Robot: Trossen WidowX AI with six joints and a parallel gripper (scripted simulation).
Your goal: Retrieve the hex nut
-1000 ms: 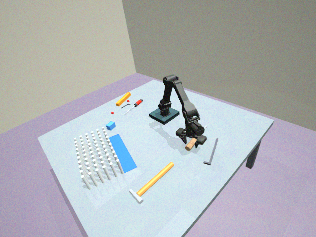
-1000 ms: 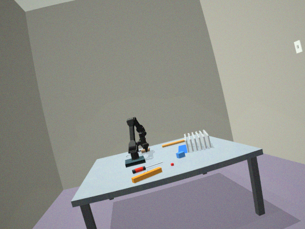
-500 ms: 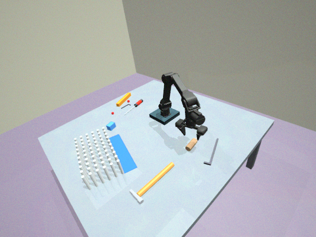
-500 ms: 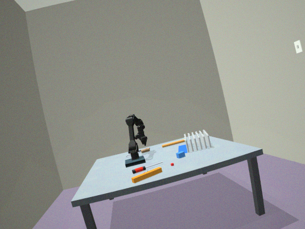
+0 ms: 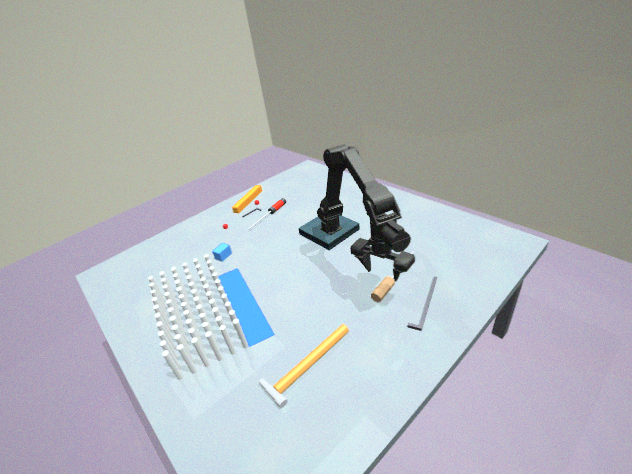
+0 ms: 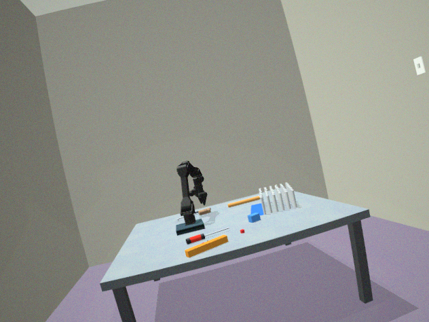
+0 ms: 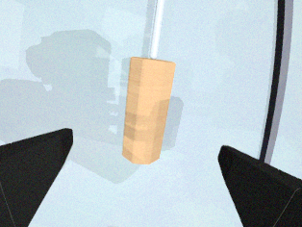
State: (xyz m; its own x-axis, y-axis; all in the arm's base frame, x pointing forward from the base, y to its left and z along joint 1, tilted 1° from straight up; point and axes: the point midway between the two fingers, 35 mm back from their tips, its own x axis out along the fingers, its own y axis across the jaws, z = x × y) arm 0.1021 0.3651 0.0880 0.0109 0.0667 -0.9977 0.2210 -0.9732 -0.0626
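Gripper (image 5: 382, 270) (image 6: 203, 204) (image 7: 147, 144) open, jaws spread wide with nothing between them, poised above the table (image 5: 326, 433) (image 6: 145, 253) (image 7: 207, 202); wooden handle (image 5: 382, 289) (image 6: 204, 211) (image 7: 148, 111) lies below, a thin pale rod (image 7: 157, 29) running from its end in the wrist view; dark L-shaped bar (image 5: 428, 303) (image 7: 276, 82) lies near the handle, apart from it; white spacers (image 5: 198, 346) (image 6: 280, 200) stand upright in rows, blue taped strip (image 5: 247, 307) (image 6: 256, 209) flat along their front; hex nut: cannot be made out in any view, so its position among the spacers cannot be confirmed; blue block (image 5: 222, 251) (image 6: 254, 217) sits near one end of the strip; hammer with orange handle (image 5: 311, 358) (image 6: 244, 201) lies well apart from the gripper, its pale head (image 5: 272, 392) toward the spacer side; on the other side of the arm base (image 5: 311, 232) (image 6: 183, 230), a red-and-black-handled screwdriver (image 5: 276, 206) (image 6: 195, 238) lies near an orange bar (image 5: 247, 198) (image 6: 206, 246), with a small dark hooked piece (image 5: 251, 212) between them in the top view
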